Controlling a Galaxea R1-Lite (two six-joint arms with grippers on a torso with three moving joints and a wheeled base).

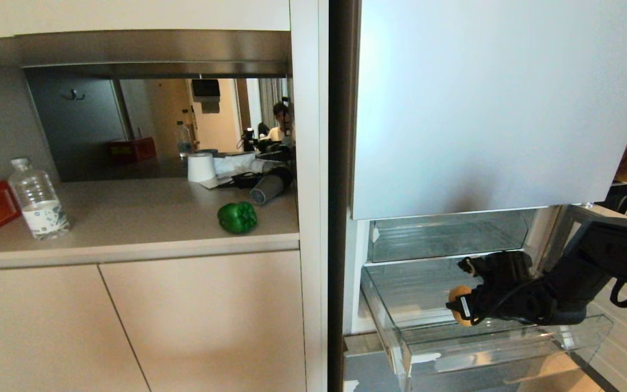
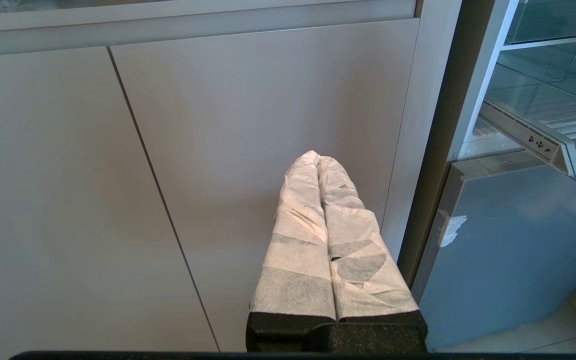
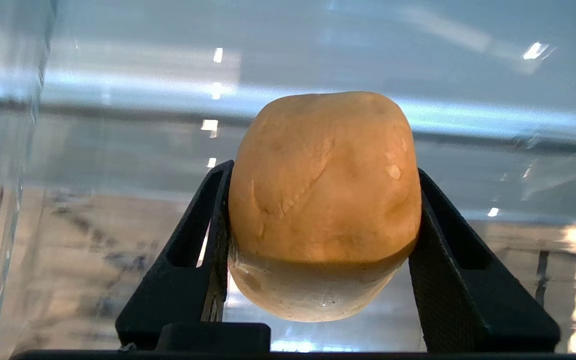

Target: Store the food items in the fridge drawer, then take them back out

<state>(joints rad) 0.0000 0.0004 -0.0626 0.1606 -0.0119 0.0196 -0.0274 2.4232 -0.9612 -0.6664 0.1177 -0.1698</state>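
Potato (image 3: pixel 324 205) (tan) — clamped by right gripper (image 3: pixel 320 250).

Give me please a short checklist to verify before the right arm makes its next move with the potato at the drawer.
1. Grip: right gripper closed on the potato, a finger on each side: ok.
2. Fridge drawer pulled out, open on top: ok.
3. Potato over the drawer's inside, not its front wall: ok, judging by the head view.
4. Potato resting on the drawer bottom: cannot tell.
5. Bell pepper not yet stored, on the counter: ok for the later pick.
6. Left gripper shut, low before the cabinet doors, out of the way: ok.
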